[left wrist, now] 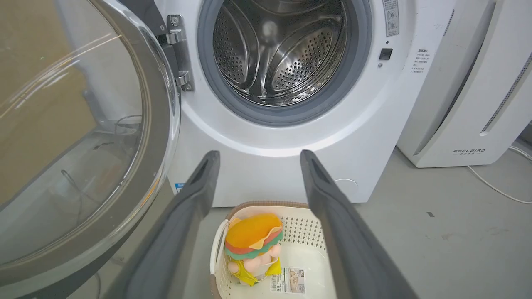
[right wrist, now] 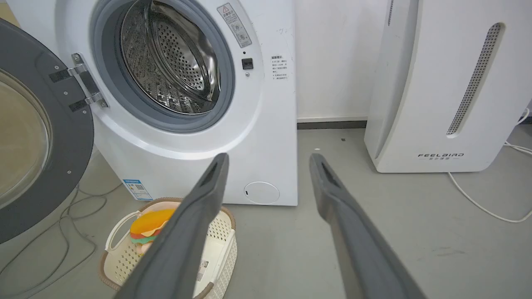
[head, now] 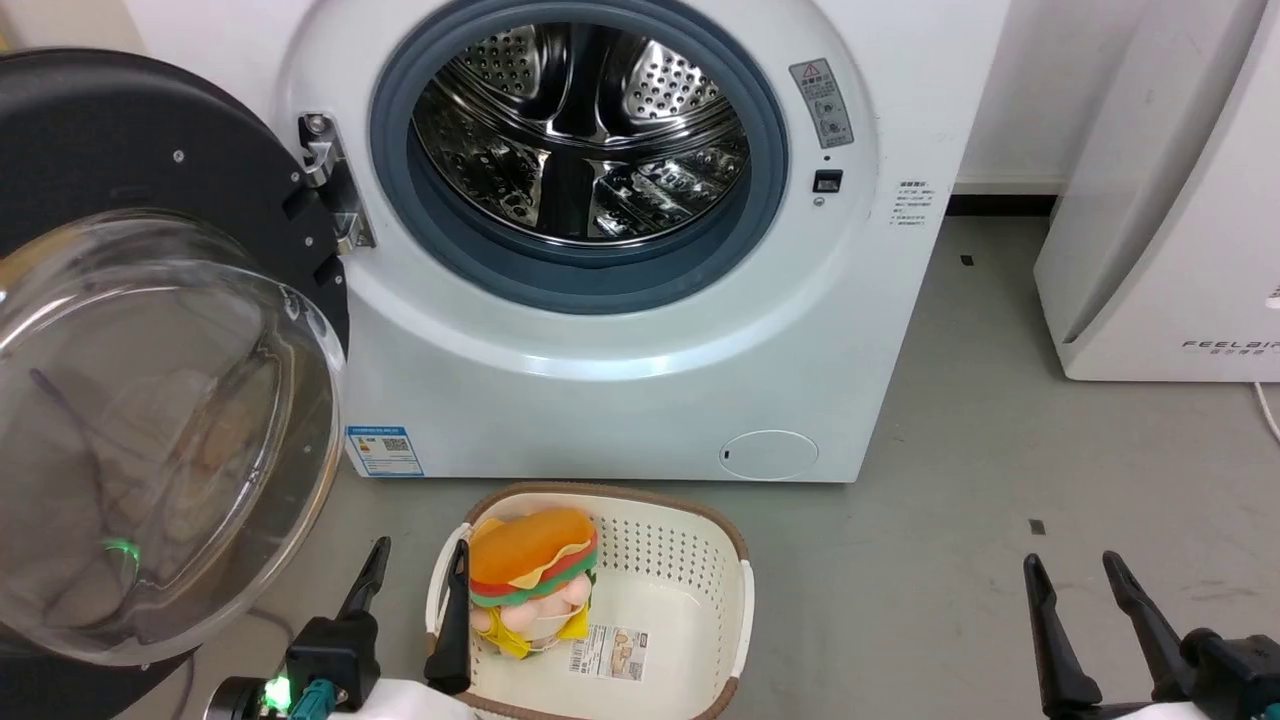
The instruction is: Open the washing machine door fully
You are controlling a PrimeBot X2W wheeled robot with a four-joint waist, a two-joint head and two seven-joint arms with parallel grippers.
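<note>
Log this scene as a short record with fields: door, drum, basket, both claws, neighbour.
door: washing machine door swung wide open, at head view's left
drum: steel drum uncovered, looks empty
basket: white basket on the floor before the washing machine, holding a burger plush toy
left claw: open, empty, at the basket's left edge
right claw: open, empty, right of the basket
neighbour: FEELBIRD appliance, at right
</note>
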